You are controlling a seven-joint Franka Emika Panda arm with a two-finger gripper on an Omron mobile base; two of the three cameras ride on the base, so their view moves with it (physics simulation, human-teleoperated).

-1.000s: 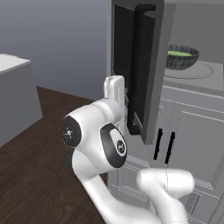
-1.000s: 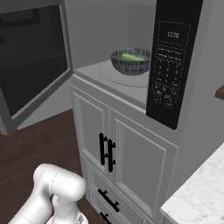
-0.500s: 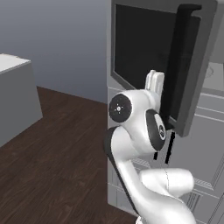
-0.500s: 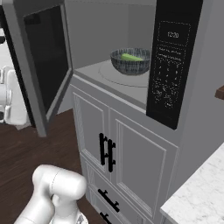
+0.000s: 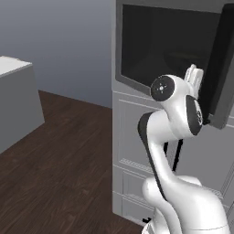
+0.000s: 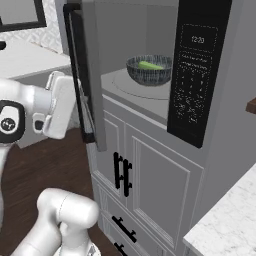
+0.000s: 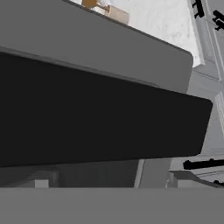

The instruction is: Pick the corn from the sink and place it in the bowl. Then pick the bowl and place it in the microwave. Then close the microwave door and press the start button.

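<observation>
bowl (image 6: 149, 69) w/ corn (image 6: 150, 65) sits upper centre inside the microwave (image 6: 150, 95). microwave door (image 6: 86, 75) half shut, gripper (image 6: 82, 107) pushing it, jaws wide apart, empty. risk: hand slides off the door edge so it stops ajar.

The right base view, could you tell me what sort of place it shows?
Most likely a home kitchen: a built-in microwave with a bowl inside sits above grey cabinets, and a marbled countertop shows at lower right.
</observation>
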